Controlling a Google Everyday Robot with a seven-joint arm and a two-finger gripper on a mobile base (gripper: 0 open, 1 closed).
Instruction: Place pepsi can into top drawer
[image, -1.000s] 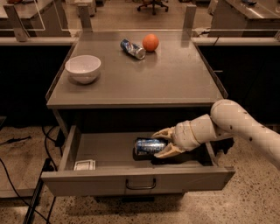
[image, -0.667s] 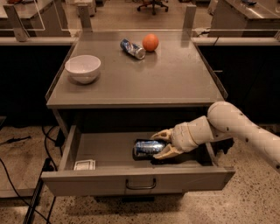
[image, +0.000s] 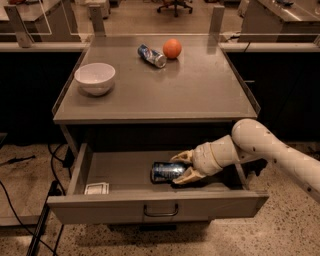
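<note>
The pepsi can (image: 166, 171) lies on its side on the floor of the open top drawer (image: 155, 206), near the middle. My gripper (image: 183, 168) reaches into the drawer from the right. Its two pale fingers (image: 182, 157) are spread, one on each side of the can's right end, and the jaws are closed on it. The can rests on the drawer floor. The white arm (image: 270, 150) comes in from the lower right, over the drawer's right side.
On the table top (image: 200, 95) stand a white bowl (image: 95, 78) at the left, a slimmer blue-white can (image: 151, 55) lying on its side, and an orange (image: 172, 48) at the back. A small flat packet (image: 96, 188) lies in the drawer's front left corner. Cables run on the floor at the left.
The arm's elbow has shifted slightly left. The gripper and the can stay in almost the same place in the drawer.
</note>
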